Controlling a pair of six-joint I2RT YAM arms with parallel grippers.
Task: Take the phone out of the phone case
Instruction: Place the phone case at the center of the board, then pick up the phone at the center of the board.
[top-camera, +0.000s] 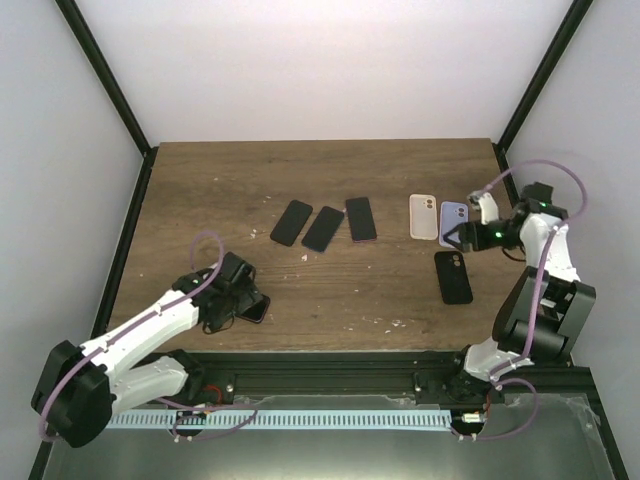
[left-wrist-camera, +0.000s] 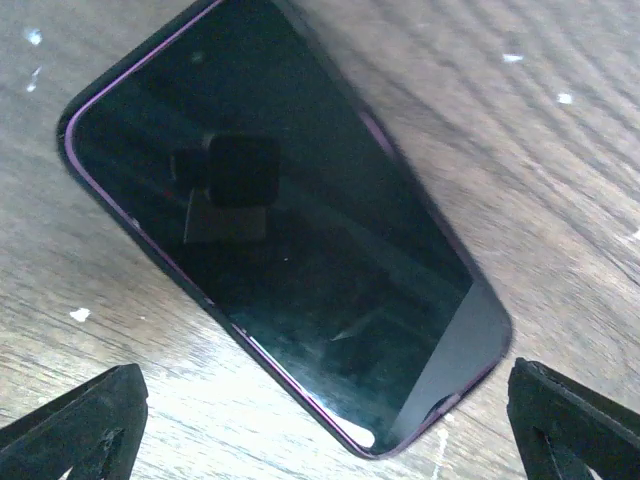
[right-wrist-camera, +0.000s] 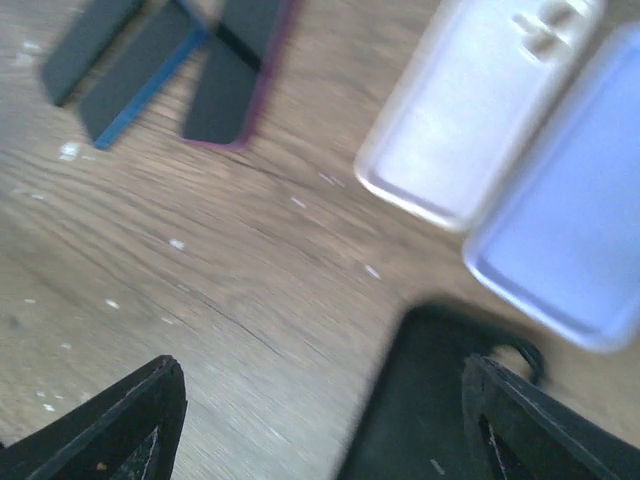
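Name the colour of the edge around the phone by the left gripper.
Purple edge; clearest in left wrist view.

Overhead I get bright, even light on the white walls (top-camera: 320, 60), with only soft shadows on the table (top-camera: 330, 290). My left wrist feed is fairly sharp, the phone (left-wrist-camera: 280, 240) dimly reflecting. My right wrist feed is smeared; the white case (right-wrist-camera: 470, 110) looks washed out.

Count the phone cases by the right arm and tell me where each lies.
3. A cream case lies leftmost. A lavender case lies beside it on its right, partly under the right end effector. A black case lies nearer the robot. More may be hidden.
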